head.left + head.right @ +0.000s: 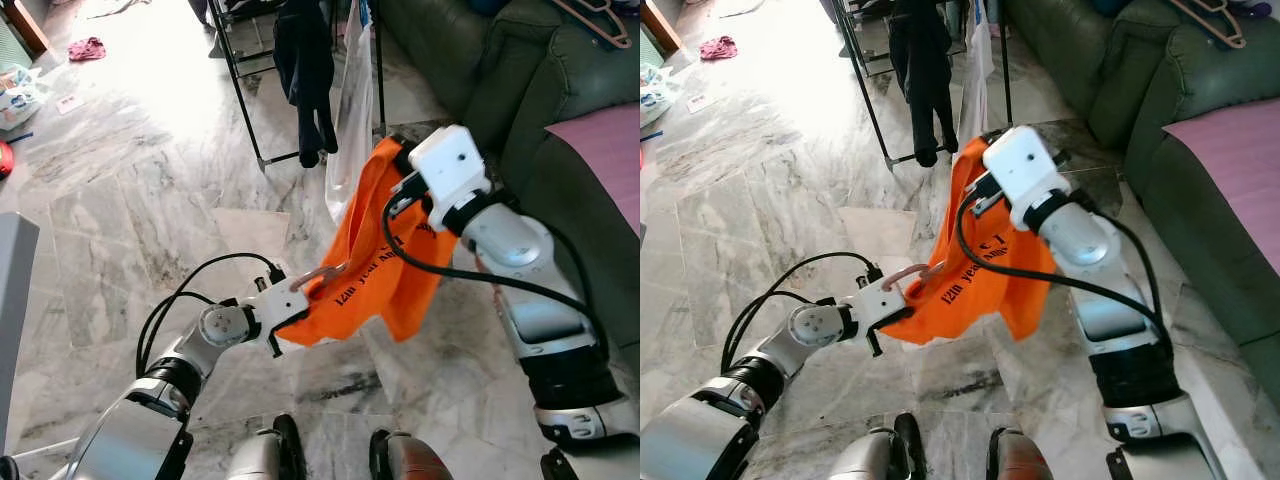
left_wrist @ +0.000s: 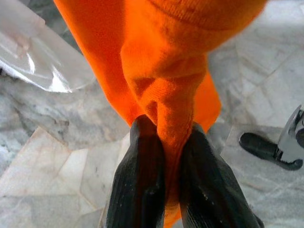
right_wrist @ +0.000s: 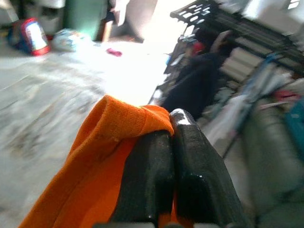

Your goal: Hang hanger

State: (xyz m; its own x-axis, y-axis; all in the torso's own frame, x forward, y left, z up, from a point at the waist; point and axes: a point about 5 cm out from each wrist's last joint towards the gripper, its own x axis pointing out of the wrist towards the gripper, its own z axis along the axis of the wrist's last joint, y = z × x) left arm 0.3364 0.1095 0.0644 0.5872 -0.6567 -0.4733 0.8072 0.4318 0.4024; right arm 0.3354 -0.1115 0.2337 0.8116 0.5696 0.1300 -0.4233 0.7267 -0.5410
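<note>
A humanoid robot stands on a marble floor (image 1: pixel 120 200) and holds an orange T-shirt (image 1: pixel 385 270) stretched between its two arms at the centre of the head view. The shirt carries dark printed lettering, and a pale hanger hook (image 1: pixel 322 276) pokes out of the cloth near its lower left corner.

The left gripper (image 2: pixel 173 156), low and left of centre in the head view, has its jaws clenched on a bunched fold of the orange fabric. The right gripper (image 3: pixel 171 137), higher and right of centre, has its jaws pressed together on the shirt's upper edge. The garment therefore runs on a diagonal, from lower left up to upper right.

A black clothes rack (image 1: pixel 240 80) stands at the top centre of the frame, beyond the shirt, with a dark garment (image 1: pixel 305 70) and a clear plastic bag already hanging on it. A dark green sofa (image 1: pixel 480 70) fills the upper right.

The rack lies ahead of and above both grippers. The hook sits just beside the left gripper, so that arm looks the nearer one to guide it onto the rail, and the hook appears to need lifting well upward first.
</note>
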